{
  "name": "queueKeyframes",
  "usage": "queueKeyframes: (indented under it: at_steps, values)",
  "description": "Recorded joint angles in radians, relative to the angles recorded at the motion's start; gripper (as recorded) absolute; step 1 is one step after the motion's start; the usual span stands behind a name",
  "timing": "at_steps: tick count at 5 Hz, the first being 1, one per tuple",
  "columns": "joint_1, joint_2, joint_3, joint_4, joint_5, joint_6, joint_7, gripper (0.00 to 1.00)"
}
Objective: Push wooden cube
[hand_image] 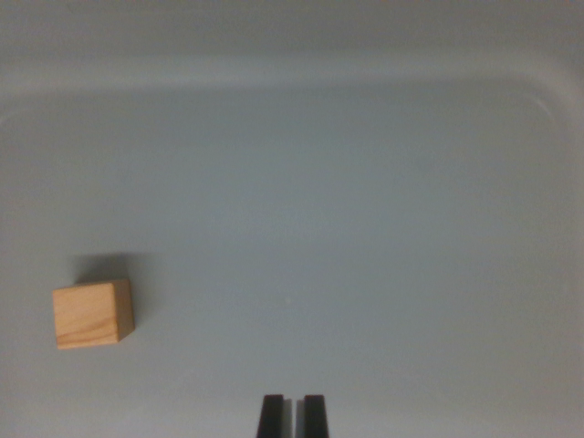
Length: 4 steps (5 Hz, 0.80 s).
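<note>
From where the camera rides on the wrist, only the tips of the gripper (292, 415) poke into the bottom edge of the view, two dark fingers (271, 415) standing side by side with just a thin pale sliver between them, so they are drawn nearly together and hold nothing. They hang over bare surface, pointing up the frame. The rest of the gripper and the whole arm are cut off below the edge, so how the wrist is angled cannot be made out. The wooden cube (93, 313) sits well apart from the fingertips, off toward the wrist view's left and a little higher, resting flat with a light top face, a darker side turned to the right and a soft shadow behind it. It lies on a plain grey tray (365, 228), whose raised rim (301, 78) curves across the top and bends down at the upper right corner. Everything is slightly blurred, and nothing of the room beyond the rim is clear.
</note>
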Motion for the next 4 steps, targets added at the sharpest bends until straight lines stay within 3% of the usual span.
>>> queueKeyframes:
  at_steps: [1, 2, 3, 4]
  values:
    - [0.0071, 0.010, 0.007, -0.031, -0.0001, -0.036, 0.009, 0.00]
    - [0.0071, 0.010, 0.007, -0.031, -0.0001, -0.036, 0.009, 0.00]
    - [0.0147, 0.021, 0.014, -0.064, -0.0001, -0.075, 0.019, 0.00]
    - [0.0147, 0.021, 0.014, -0.064, -0.0001, -0.075, 0.019, 0.00]
